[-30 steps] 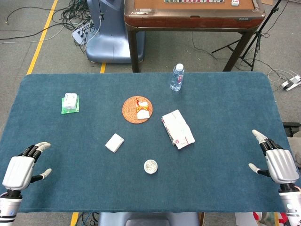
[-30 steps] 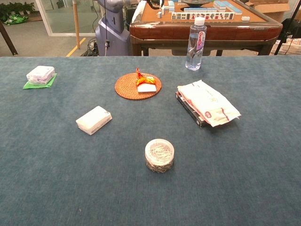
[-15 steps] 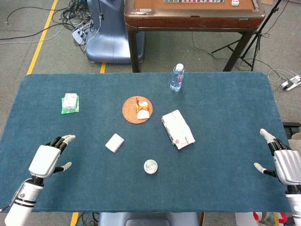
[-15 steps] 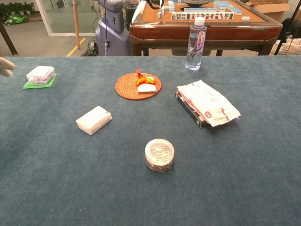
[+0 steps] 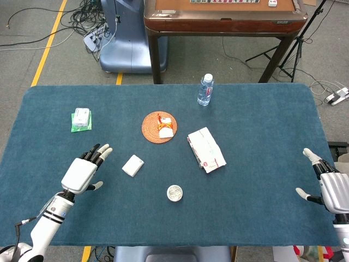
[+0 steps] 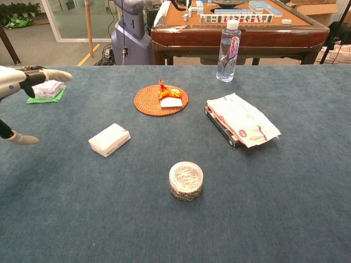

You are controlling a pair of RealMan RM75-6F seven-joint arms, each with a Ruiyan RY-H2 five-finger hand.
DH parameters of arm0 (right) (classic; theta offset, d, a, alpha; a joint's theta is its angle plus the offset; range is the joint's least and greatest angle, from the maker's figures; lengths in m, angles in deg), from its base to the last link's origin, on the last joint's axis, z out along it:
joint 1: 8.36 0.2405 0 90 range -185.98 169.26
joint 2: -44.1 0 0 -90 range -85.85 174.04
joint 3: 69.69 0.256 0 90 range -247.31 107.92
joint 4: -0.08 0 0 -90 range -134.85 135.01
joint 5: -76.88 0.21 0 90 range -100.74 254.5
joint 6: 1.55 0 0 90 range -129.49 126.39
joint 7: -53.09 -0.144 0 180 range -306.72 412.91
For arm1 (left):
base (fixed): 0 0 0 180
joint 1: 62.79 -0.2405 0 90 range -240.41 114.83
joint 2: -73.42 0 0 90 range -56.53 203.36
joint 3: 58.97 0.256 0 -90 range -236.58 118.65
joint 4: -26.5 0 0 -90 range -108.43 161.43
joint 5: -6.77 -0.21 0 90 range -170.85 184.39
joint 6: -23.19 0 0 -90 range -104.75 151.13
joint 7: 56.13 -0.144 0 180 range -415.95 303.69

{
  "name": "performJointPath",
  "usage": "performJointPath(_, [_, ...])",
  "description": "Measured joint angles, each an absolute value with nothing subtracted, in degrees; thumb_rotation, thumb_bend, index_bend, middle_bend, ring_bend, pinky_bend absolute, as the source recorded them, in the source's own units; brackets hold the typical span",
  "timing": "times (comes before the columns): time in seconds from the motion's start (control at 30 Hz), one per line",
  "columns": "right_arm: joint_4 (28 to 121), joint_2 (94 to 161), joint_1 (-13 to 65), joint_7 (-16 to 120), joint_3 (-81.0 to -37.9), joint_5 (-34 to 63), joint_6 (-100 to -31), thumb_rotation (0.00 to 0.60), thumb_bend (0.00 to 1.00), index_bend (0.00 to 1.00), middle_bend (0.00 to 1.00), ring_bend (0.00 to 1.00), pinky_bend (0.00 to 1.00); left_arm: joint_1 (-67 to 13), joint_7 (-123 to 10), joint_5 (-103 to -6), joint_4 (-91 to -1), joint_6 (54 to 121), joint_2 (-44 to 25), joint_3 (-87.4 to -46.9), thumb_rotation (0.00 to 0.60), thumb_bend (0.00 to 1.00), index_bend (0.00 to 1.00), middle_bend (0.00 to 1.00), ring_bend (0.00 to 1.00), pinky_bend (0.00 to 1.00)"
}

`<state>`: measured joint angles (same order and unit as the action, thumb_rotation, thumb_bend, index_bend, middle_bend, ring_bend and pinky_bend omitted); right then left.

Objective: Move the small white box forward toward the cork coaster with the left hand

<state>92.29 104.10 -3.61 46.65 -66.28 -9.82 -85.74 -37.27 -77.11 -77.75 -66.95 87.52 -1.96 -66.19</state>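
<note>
The small white box (image 5: 132,165) (image 6: 109,139) lies flat on the blue table, a little nearer me and to the left of the round cork coaster (image 5: 152,130) (image 6: 149,102). A small white and orange packet (image 5: 165,125) (image 6: 170,95) sits on the coaster. My left hand (image 5: 83,172) (image 6: 16,82) hovers open to the left of the box, fingers spread and pointing toward it, apart from it. My right hand (image 5: 334,191) is open at the table's right edge, far from everything.
A water bottle (image 5: 205,90) stands behind the coaster to the right. A white pouch on a dark book (image 5: 206,149) lies right of the coaster. A round clear tin (image 5: 174,192) sits near the front. A small packet on a green card (image 5: 82,118) lies far left.
My left hand has moved in from the table's front left corner toward the white box. The right hand has drifted slightly outward. The box has not moved.
</note>
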Motion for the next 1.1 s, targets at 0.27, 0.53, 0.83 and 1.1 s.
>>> performJointPath(0.27, [92.08, 104.06, -3.51, 46.16, -66.25, -9.72, -85.4, 0.6, 0.0, 0.04, 0.19, 0.22, 0.46, -34.43, -77.34, -75.25, -63.83, 85.39, -5.42, -67.02, 0.6, 0.0, 0.0, 0.0, 0.0, 0.24])
performJointPath(0.53, [92.0, 104.12, -3.26, 46.14, -66.26, -9.66, -84.9, 0.6, 0.0, 0.04, 0.19, 0.22, 0.46, -31.66, -73.98, -75.07, -58.74, 84.54, -9.28, -67.62, 0.6, 0.0, 0.0, 0.0, 0.0, 0.24])
performJointPath(0.83, [91.69, 104.02, -2.98, 45.43, -66.04, -9.1, -84.25, 0.6, 0.0, 0.04, 0.19, 0.22, 0.46, -29.2, -74.82, -73.0, -55.65, 82.55, -12.08, -67.75, 0.6, 0.0, 0.0, 0.0, 0.0, 0.24])
performJointPath(1.1, [91.26, 104.02, -2.58, 44.86, -65.89, -8.39, -83.21, 0.6, 0.0, 0.04, 0.19, 0.22, 0.46, -27.1, -75.08, -70.76, -53.69, 80.71, -14.2, -68.17, 0.6, 0.0, 0.0, 0.0, 0.0, 0.24])
